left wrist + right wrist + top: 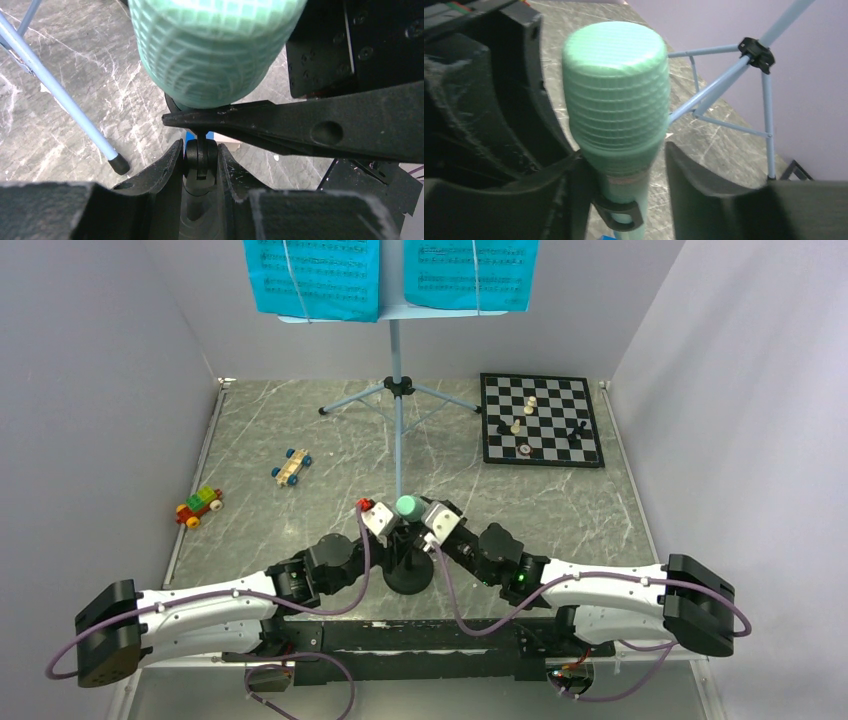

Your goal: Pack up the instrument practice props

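The microphone (pixel 616 100) is standing upright in the clip of the mic stand (pixel 408 578), at the near middle of the bench (pixel 600 520), its long axis pointing straight up between the two arms. The left tool (pixel 200 156) is clamping the mic stand's black post just under the clip. The right tool (pixel 624 172) is straddling the neck below the head, jaws apart, a gap showing on one side. Room overhead is looking free for a straight lift; the legs of the music stand (pixel 398 430) are spreading just behind
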